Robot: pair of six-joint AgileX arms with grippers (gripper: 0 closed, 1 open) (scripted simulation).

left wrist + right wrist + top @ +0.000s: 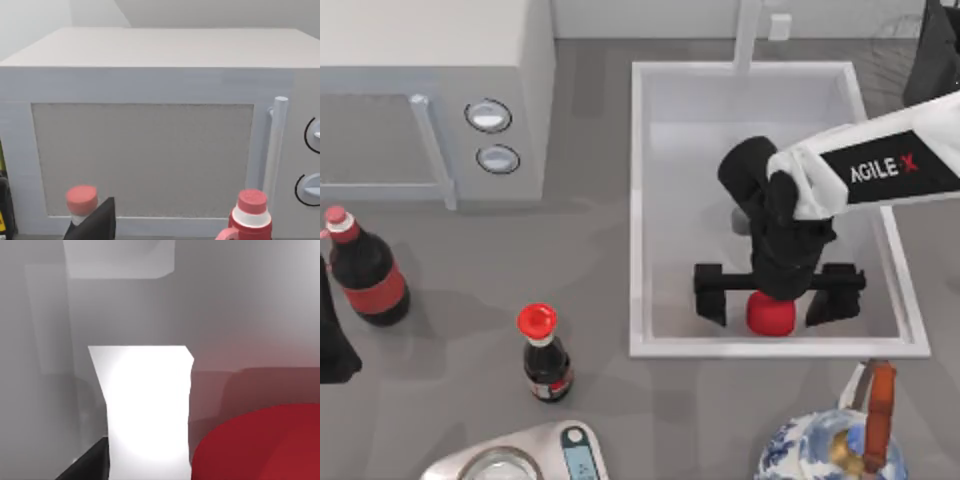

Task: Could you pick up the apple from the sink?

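The apple (771,314) rests on the sink (650,200) floor, lower right of centre in the top view. The right hand (778,292) hangs directly above it, fingers spread wide to either side, released, positioned to straddle before closing. The left arm is parked at the left edge.

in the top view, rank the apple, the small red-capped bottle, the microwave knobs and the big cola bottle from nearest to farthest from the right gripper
Measured from the right gripper, open inside the sink:
1. apple, between its fingers at the sink's near wall.
2. small red-capped bottle, on the table left of the sink.
3. microwave knobs, up on the left.
4. big cola bottle, at the far left.
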